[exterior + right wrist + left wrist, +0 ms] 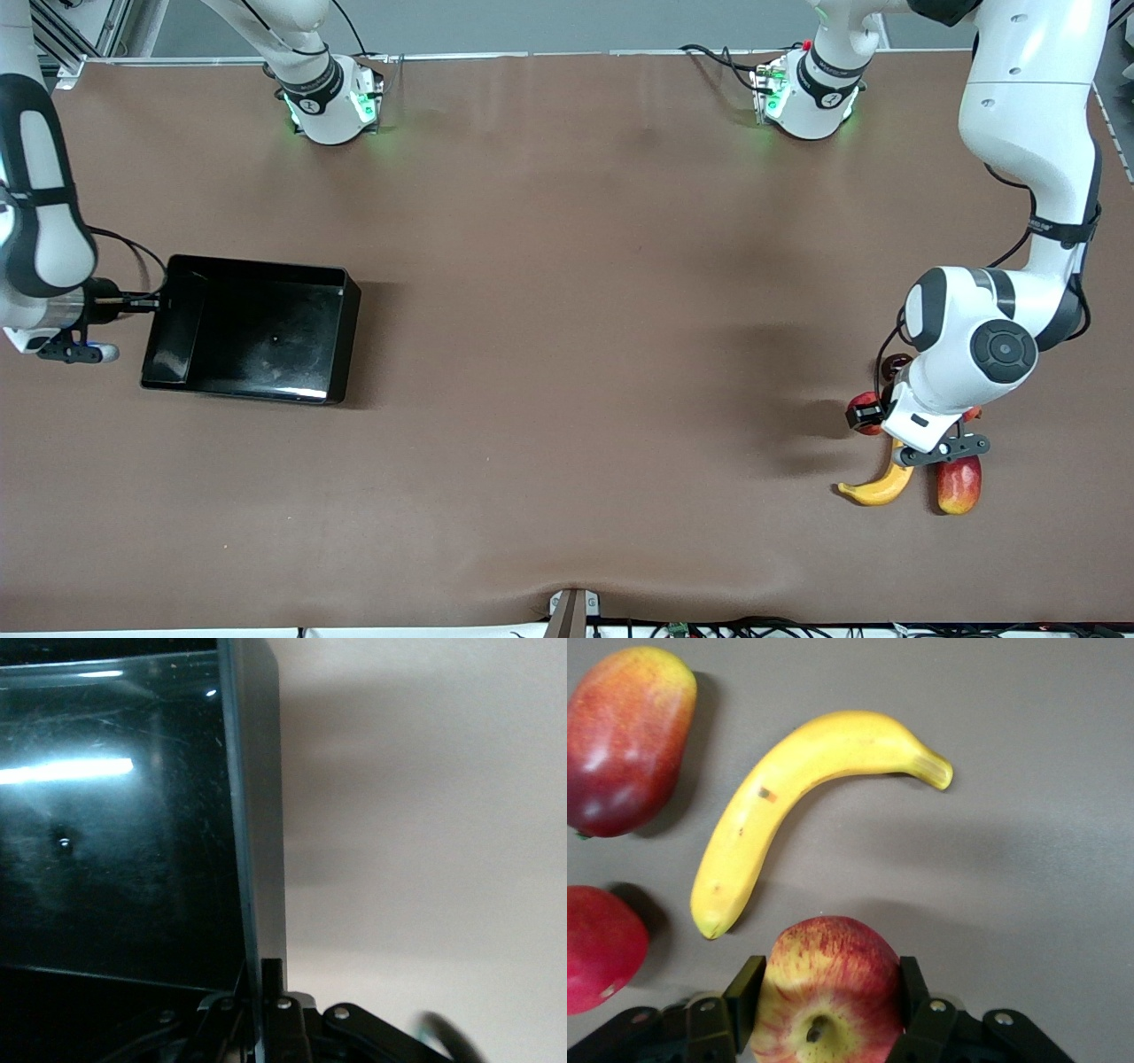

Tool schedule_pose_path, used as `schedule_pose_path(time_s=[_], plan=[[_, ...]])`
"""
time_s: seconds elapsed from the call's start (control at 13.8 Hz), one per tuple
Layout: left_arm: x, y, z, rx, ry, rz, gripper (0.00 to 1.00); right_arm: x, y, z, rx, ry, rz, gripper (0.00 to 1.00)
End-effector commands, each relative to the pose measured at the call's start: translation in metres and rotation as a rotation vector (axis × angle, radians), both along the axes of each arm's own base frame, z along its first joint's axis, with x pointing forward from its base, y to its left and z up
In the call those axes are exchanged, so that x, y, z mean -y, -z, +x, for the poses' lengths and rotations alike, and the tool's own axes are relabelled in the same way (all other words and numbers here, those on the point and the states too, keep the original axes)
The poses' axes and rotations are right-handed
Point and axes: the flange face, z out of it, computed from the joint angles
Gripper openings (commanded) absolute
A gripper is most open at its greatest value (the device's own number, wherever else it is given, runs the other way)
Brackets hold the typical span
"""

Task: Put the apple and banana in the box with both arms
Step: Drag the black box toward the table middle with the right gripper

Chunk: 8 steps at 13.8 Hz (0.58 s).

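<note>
- Glossy black plastic: the box [252,328] was judged stiff, light and slick, best taken by an upright wall. It sat on the brown table [567,354] at the right arm's end, empty.
- The right gripper [264,992] was seen clamped shut on the box's end wall [257,815], one finger inside, one outside.
- The apple [824,988] was judged firm, smooth and round, liable to roll; a hold across its widest part was taken as soundest. It was grasped so by the left gripper [824,1005], over the table at the left arm's end.
- The banana [802,806] lay free on the table beside the apple; it was judged light, curved, best pinched mid-length.
- A mango-like fruit [625,735] and another red fruit [598,943] lay near.
- The apple was lifted clear of the table. In the front view the apple was mostly hidden by the left wrist.
</note>
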Motion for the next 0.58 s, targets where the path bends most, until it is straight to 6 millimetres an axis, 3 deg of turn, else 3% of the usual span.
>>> schedule_pose_path(time_s=[0.0,0.14,0.36,0.51], plan=[[0.003,-0.042,0.007,-0.031,0.008,0.027,0.0,-0.037,-0.066,0.029,-0.004,-0.071,0.042,0.0],[0.02,-0.062,0.011,-0.048,0.027,0.02,0.0,-0.088,-0.104,0.051,0.004,-0.18,0.04,0.0],[0.022,-0.081,0.011,-0.046,0.03,0.024,0.0,-0.164,-0.124,0.057,0.008,-0.252,0.04,0.0],[0.023,-0.088,0.01,-0.045,0.031,0.025,0.0,-0.22,-0.134,0.056,-0.002,-0.197,0.051,0.0]])
